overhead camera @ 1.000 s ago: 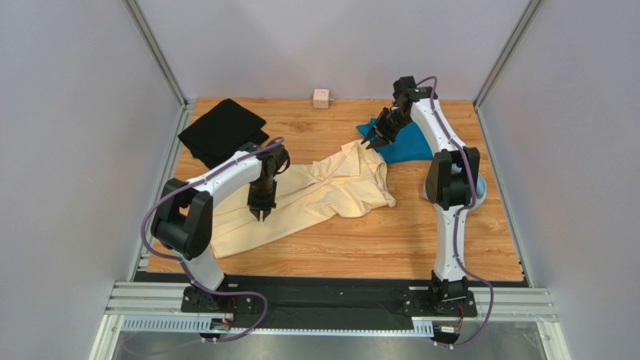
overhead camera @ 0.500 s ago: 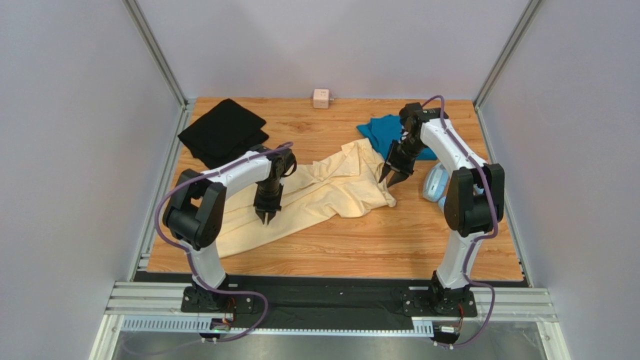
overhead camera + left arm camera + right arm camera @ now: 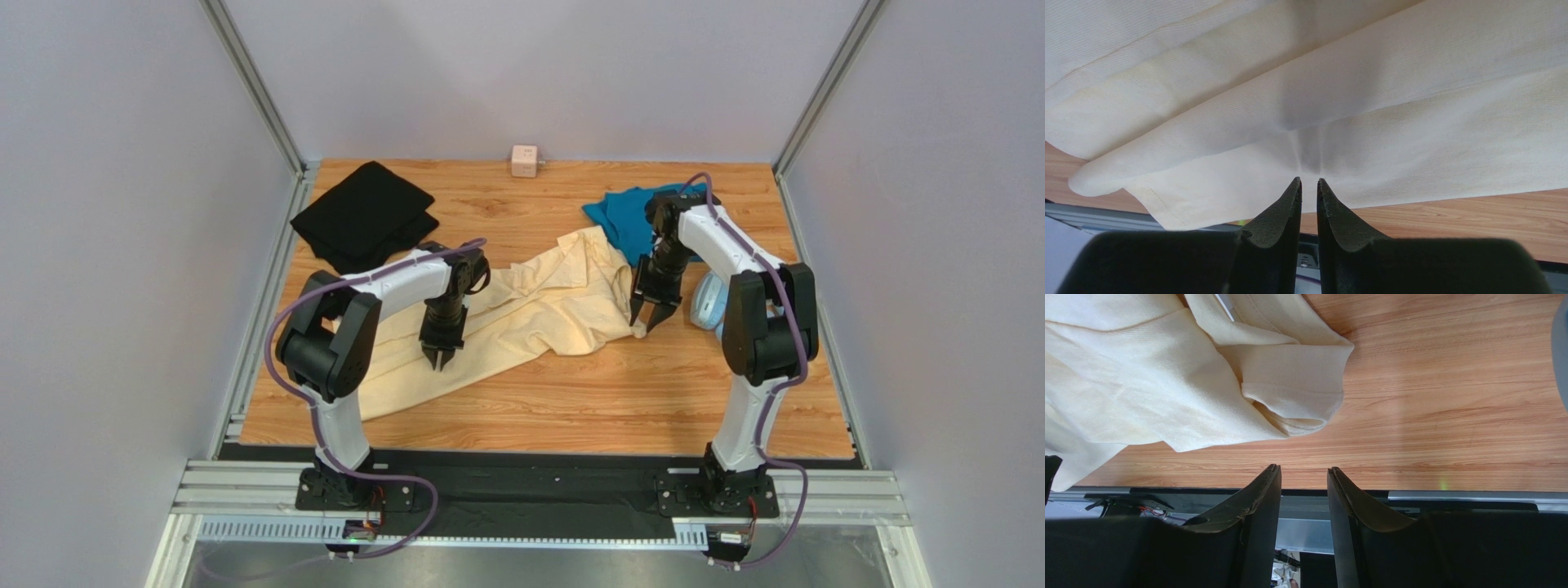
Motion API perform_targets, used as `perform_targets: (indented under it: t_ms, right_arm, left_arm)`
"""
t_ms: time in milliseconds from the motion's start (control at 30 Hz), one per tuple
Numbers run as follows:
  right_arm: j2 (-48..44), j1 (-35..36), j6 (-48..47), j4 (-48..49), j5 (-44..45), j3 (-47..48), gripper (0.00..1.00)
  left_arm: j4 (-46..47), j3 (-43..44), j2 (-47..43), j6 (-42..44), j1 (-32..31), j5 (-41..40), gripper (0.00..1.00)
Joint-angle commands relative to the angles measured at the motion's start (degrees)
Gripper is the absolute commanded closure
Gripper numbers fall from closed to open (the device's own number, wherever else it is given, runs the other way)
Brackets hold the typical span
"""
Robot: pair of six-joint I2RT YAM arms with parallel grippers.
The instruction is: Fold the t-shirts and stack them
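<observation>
Robot lab test cell. Plain grey enclosure walls [image 3: 123,245] and aluminium corner posts [image 3: 254,86] box in wood-grain tabletop [image 3: 613,404]. White left arm [image 3: 380,284] and right arm [image 3: 736,251] bolted to slotted aluminium rail [image 3: 846,496]; purple cables [image 3: 274,355] exposed.

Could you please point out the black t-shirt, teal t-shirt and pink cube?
black t-shirt [image 3: 364,214]: top view, centre of cloth.
teal t-shirt [image 3: 620,218]: top view, exposed left part.
pink cube [image 3: 525,161]: top view, front face.
</observation>
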Motion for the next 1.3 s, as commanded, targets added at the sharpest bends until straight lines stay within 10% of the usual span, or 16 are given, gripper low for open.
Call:
perform_targets:
  t_ms: [0,367,600,1267]
  right_arm:
    - [3.3,1.0,-1.6,0.6,1.7,0.2,0.61]
    - [14.8,5.2,-1.6,1.4,8.4,9.0,0.81]
    - [16.6,5.8,-1.3,1.1,10.2,9.4,1.0]
    - [22.7,5.4,-5.9,-2.8,9.3,24.0,1.0]
  left_arm:
    - [0.9,-1.3,-1.2,0.8,-0.5,0.0,0.79]
    - [0.6,-1.9,0.3,0.6,-0.7,-3.3,0.81]
    - [2.6,-4.9,1.2,-0.6,-0.7,-1.1,1.0]
    - [2.8,-20.1,-8.9,-9.2,-0.7,5.4,1.0]
